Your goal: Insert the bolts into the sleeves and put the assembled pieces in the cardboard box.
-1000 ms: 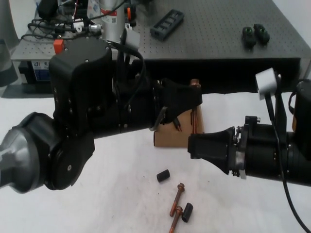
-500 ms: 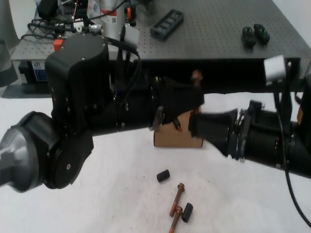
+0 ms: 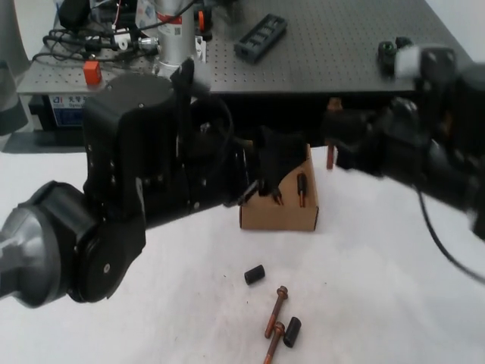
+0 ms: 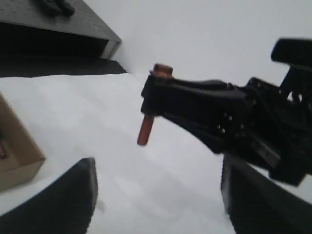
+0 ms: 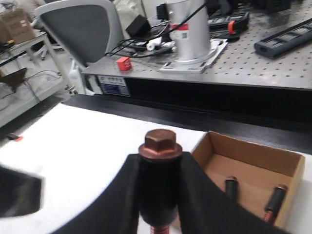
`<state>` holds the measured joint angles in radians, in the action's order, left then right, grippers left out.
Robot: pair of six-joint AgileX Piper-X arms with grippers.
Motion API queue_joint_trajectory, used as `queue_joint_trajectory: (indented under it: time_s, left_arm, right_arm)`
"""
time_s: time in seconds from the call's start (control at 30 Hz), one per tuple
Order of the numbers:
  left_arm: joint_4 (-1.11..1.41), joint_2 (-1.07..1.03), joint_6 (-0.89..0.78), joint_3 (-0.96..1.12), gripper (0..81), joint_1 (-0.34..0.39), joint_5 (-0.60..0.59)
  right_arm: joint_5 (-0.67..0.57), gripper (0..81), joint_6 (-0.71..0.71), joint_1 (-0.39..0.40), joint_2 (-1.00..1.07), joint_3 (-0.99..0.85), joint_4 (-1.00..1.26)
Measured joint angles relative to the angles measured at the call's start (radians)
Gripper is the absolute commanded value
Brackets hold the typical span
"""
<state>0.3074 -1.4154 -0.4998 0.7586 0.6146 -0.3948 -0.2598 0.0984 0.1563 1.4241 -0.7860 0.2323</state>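
My right gripper (image 5: 160, 178) is shut on a black sleeve with a copper bolt (image 5: 160, 144) through it. It holds the piece upright just right of the cardboard box (image 3: 277, 214). The left wrist view shows that same piece (image 4: 145, 130) hanging from the right gripper (image 4: 157, 95). My left gripper (image 4: 158, 170) is open with nothing in it, at the box's left side (image 3: 279, 155). Two assembled pieces (image 5: 231, 187) (image 5: 275, 200) lie in the box (image 5: 243, 151). In front of the box lie two loose bolts (image 3: 276, 309) (image 3: 270, 346) and two loose sleeves (image 3: 255, 274) (image 3: 292, 332).
White cloth (image 3: 379, 288) covers the bench. Behind it a raised black perforated table (image 3: 333, 45) carries a metal post (image 3: 173, 34), cables, a black tray (image 3: 261, 36) and small black parts (image 3: 389, 53). Its dark front edge runs just behind the box.
The right arm has swung up and toward the back right, carrying the bolt and sleeve away from the left gripper. The left arm has stayed by the box.
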Motion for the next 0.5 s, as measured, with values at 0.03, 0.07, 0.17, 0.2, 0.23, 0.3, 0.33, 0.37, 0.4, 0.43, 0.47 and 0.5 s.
queue_joint_trajectory:
  time_s: [0.03, 0.07, 0.17, 0.2, 0.23, 0.3, 0.33, 0.37, 0.4, 0.43, 0.47, 0.5]
  left_arm:
    - [-0.039, 0.000, 0.032, -0.002, 51.5, 0.000, 0.022]
    - [-0.080, 0.000, 0.065, -0.001, 51.5, 0.000, 0.044]
    - [-0.192, 0.000, 0.151, -0.001, 51.5, 0.000, 0.088]
    - [-0.225, -0.003, 0.180, -0.001, 51.5, 0.000, 0.096]
    - [-0.260, -0.011, 0.211, 0.002, 51.5, 0.000, 0.104]
    - [-0.326, -0.042, 0.271, 0.022, 51.2, 0.000, 0.107]
    - [-0.367, -0.066, 0.304, 0.042, 50.2, 0.000, 0.113]
    - [-0.410, -0.094, 0.339, 0.070, 48.6, 0.000, 0.118]
    - [-0.445, -0.120, 0.372, 0.095, 47.3, 0.000, 0.125]
    - [-0.488, -0.152, 0.412, 0.130, 45.9, 0.000, 0.132]
    - [-0.529, -0.181, 0.450, 0.167, 44.9, 0.000, 0.139]
    - [-0.576, -0.215, 0.485, 0.207, 44.5, 0.000, 0.147]
  right_arm:
    - [0.000, 7.4, -0.001, 0.000, 0.010, -0.009, -0.004]
    - [0.018, 7.4, -0.002, 0.000, 0.047, -0.041, -0.023]
    - [0.093, 7.4, -0.005, 0.006, 0.224, -0.196, -0.139]
    - [0.116, 7.4, -0.005, 0.009, 0.283, -0.265, -0.184]
    - [0.135, 7.4, -0.005, 0.010, 0.339, -0.321, -0.232]
    - [0.162, 7.4, -0.005, 0.015, 0.479, -0.464, -0.360]
    - [0.165, 7.3, -0.005, 0.015, 0.514, -0.502, -0.394]
    - [0.168, 7.3, -0.005, 0.015, 0.555, -0.547, -0.436]
    - [0.171, 7.3, -0.005, 0.018, 0.594, -0.590, -0.478]
    - [0.173, 7.3, -0.005, 0.019, 0.628, -0.623, -0.510]
    - [0.173, 6.8, -0.005, 0.021, 0.658, -0.630, -0.517]
    - [0.173, 5.3, -0.005, 0.021, 0.681, -0.659, -0.548]
